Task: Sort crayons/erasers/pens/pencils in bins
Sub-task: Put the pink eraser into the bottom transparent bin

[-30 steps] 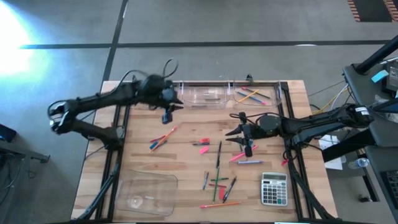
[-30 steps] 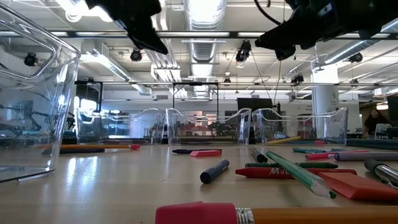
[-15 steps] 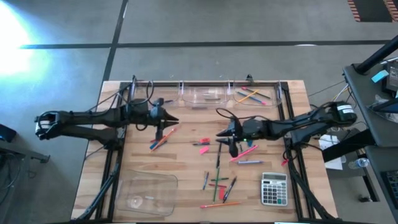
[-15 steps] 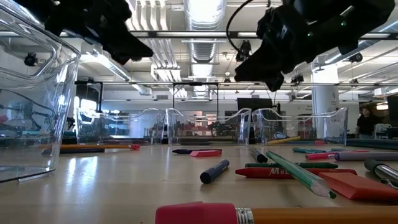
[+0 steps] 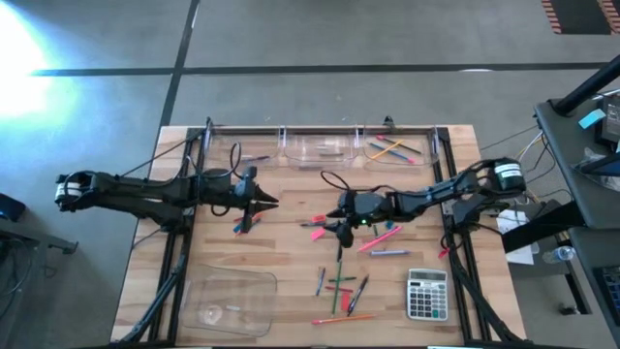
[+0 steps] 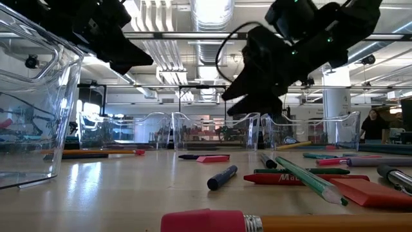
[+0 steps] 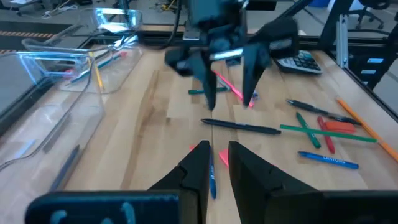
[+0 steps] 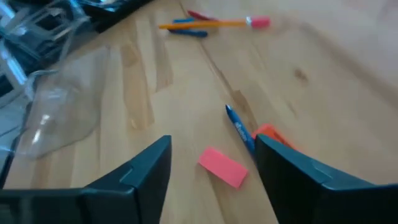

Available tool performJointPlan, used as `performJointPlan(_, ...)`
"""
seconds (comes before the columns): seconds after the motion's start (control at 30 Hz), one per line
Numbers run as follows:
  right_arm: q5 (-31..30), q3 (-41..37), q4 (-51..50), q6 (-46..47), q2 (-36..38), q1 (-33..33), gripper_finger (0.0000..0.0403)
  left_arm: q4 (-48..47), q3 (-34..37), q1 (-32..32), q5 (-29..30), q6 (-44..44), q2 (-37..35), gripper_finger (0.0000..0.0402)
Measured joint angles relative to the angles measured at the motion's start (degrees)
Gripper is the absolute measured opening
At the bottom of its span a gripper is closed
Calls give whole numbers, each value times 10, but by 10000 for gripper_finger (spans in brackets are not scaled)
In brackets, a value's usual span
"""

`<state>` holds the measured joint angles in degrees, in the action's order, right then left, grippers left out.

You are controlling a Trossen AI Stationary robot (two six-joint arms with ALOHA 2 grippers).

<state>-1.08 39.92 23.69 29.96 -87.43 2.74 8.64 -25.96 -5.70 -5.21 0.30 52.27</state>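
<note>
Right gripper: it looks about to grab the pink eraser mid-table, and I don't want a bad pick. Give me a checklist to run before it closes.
1. Right gripper fingers open wide enough: ok.
2. Pink eraser between the fingers: ok in the right wrist view, it lies in the gap.
3. Nothing else in the gap: not ok, a blue pen and a red piece lie just beyond the eraser.
4. Fingers down at table level: not ok; the low view shows the gripper above the wood.
5. Left gripper clear: ok, it is apart, over the sticks on the table's left, its fingers nearly shut.
6. Bins reachable: ok, the row at the far edge stands unobstructed.
</note>
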Motion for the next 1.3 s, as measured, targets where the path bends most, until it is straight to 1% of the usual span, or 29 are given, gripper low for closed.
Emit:
performJointPlan(0.17,0,38,-12,45,-61,0,246,1,9,6,1,0,-2,42)
performJointPlan(0.27,0,57,-28,74,-87,0,249,-2,13,6,1,0,-3,42)
performJointPlan(0.4,-1,87,-85,100,-107,0,247,-1,14,6,1,0,-3,42)
performJointPlan(0.57,-5,127,-174,99,-109,4,247,-1,15,6,1,0,-5,42)
performJointPlan(0.8,-5,163,-239,119,-110,4,247,-1,15,6,1,-2,-6,42)
performJointPlan(0.97,-5,167,-264,143,-114,4,246,-1,15,6,1,-2,-5,42)
performJointPlan(1.3,-3,169,-265,161,-131,4,247,-1,15,6,-2,-2,-6,42)
